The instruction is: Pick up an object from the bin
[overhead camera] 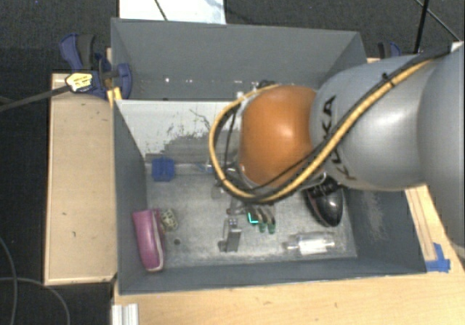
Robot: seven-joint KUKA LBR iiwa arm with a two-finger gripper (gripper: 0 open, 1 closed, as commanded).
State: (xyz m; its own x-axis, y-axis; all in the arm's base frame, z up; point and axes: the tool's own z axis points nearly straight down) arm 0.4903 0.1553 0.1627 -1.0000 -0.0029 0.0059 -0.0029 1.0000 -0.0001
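In the middle of the grey bin (pixel 218 54), toward its front wall, the claw (pixel 231 238) is seen low over the floor, beneath the orange wrist cover (pixel 280 138). Whether it is open or closed cannot be told, and nothing can be made out in it. A small green thing (pixel 263 223) lies just beside it on the right and, being nearest, is judged the likeliest pick. A clear tube-like thing (pixel 311 245) lies farther right by the front wall, and a black rounded thing (pixel 325 205) is partly covered by the arm. Well apart on the left, a purple oblong thing (pixel 149 240) is laid along the wall, a small speckled thing (pixel 168 220) just beside it and a blue block (pixel 163 169) nearer the back. The wrist is turned downward, presumably so that the scattered things can be approached from above.
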